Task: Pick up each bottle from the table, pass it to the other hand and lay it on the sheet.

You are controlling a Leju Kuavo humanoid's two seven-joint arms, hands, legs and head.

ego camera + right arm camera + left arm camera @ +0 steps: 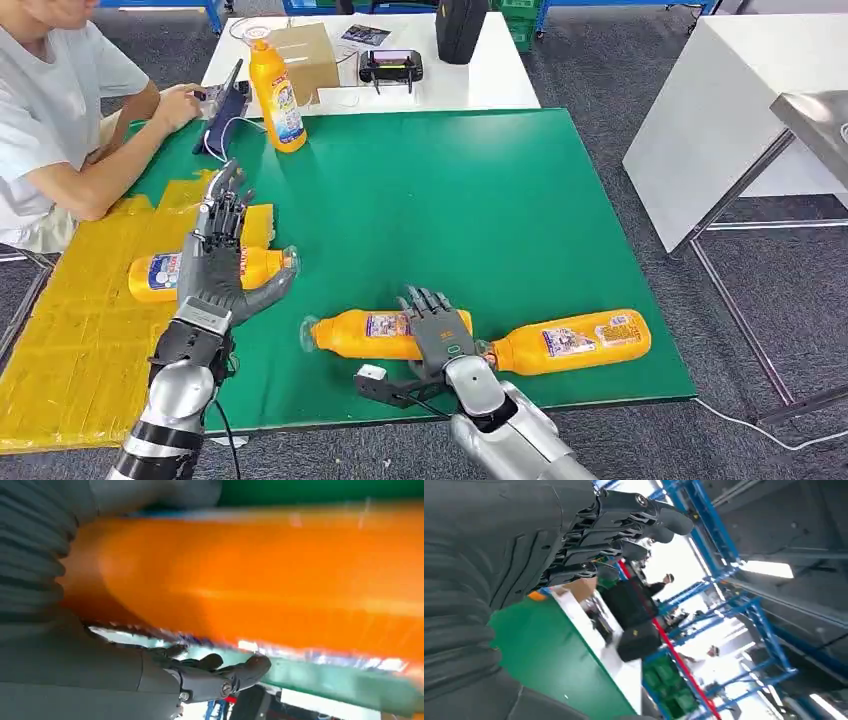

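Four orange bottles show in the head view. One stands upright (275,92) at the back of the green mat (480,200). Another (158,274) lies on the yellow sheet (70,330), neck pointing onto the mat. My left hand (222,252) hovers over this bottle with fingers stretched and thumb apart, holding nothing; the left wrist view shows its fingers (624,527) empty. A third bottle (362,335) lies near the front edge, and my right hand (437,328) wraps it from above. Its orange body (260,580) lies against the palm, fingers (220,672) curled on the far side. The fourth bottle (575,343) lies just right of it.
A person (60,120) sits at the far left beside the sheet, a hand by a dark device (225,110). Behind the mat a white table (490,80) carries a cardboard box (305,55), a controller (390,66) and a black bag (460,25). Another white table (720,110) stands right.
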